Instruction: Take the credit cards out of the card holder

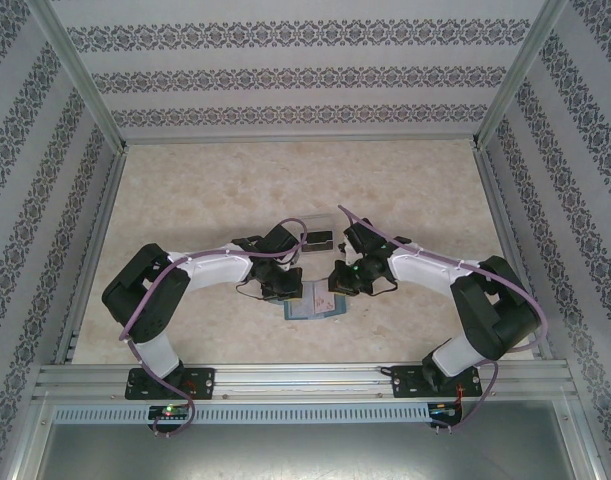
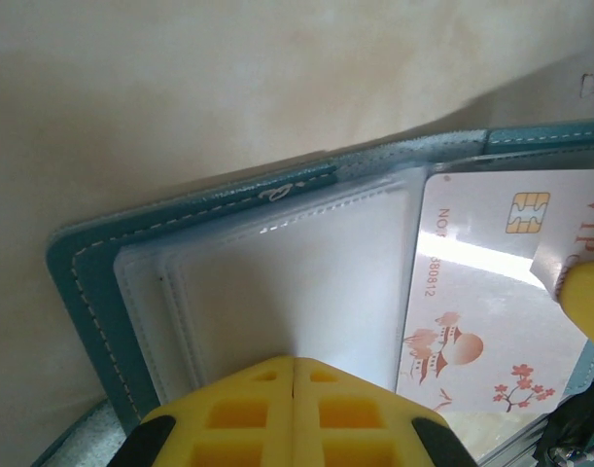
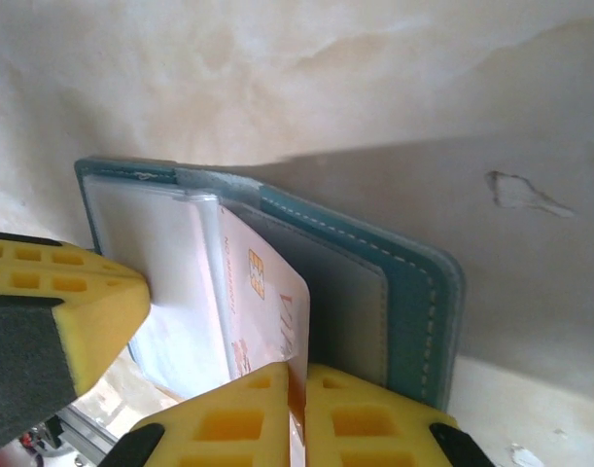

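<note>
The teal card holder [image 1: 307, 311] lies open on the table between both arms. My left gripper [image 2: 295, 362] is shut, its yellow tips pressed down on the clear plastic sleeves [image 2: 297, 272] of the card holder's [image 2: 92, 292] left half. A white credit card [image 3: 267, 292] with a gold chip and orange drawings sticks partway out of a sleeve over the right half. My right gripper [image 3: 304, 375] is shut on that card's outer edge. In the left wrist view the same card [image 2: 481, 302] shows, with a right finger [image 2: 583, 297] at its edge. The grey inner pocket [image 3: 350, 302] lies under the card.
A clear plastic tray [image 1: 313, 238] stands just behind the card holder, between the two wrists. Patterned walls and metal rails enclose the beige table [image 1: 285, 180] on three sides. The left arm's yellow finger [image 3: 73, 302] sits close to the card's left.
</note>
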Available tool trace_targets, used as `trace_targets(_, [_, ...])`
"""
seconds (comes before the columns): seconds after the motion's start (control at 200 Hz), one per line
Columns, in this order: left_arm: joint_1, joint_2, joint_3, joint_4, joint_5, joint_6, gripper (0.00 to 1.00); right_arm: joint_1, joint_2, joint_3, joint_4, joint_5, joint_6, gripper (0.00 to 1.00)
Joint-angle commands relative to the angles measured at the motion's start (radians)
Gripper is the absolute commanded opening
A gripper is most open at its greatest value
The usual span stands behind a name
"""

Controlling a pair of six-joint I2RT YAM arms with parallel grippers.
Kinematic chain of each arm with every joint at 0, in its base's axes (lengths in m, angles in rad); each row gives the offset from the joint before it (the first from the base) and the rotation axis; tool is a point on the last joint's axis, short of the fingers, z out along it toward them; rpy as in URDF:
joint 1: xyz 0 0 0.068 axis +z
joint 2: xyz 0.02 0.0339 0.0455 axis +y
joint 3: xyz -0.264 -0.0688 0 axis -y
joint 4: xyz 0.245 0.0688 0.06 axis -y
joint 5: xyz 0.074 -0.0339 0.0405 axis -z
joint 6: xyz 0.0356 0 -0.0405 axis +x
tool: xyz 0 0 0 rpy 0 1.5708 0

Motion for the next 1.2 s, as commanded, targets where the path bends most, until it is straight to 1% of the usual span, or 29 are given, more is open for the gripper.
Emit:
trace_targets(0.0, [-0.014, 0.029, -0.001, -0.083, -0.045, 0.027, 0.00, -0.010, -0.017, 0.014, -0.073, 0.052, -0.038, 0.11])
trace_targets(0.15, [-0.014, 0.029, -0.001, -0.084, -0.044, 0.029, 0.00, -0.010, -0.019, 0.022, -0.085, 0.060, -0.045, 0.11])
trace_targets(0.45, [-0.014, 0.030, -0.002, -0.073, -0.038, 0.026, 0.00, 0.000, -0.016, 0.035, -0.072, 0.037, -0.029, 0.11])
trace_targets(0.899, [-0.014, 0.028, -0.001, -0.066, -0.027, 0.031, 0.00, 0.060, 0.009, 0.089, -0.074, 0.036, 0.006, 0.17])
trace_targets(1.194, [-0.014, 0.029, -0.005, -0.063, -0.024, 0.035, 0.00, 0.086, -0.004, 0.087, -0.084, 0.049, 0.029, 0.18])
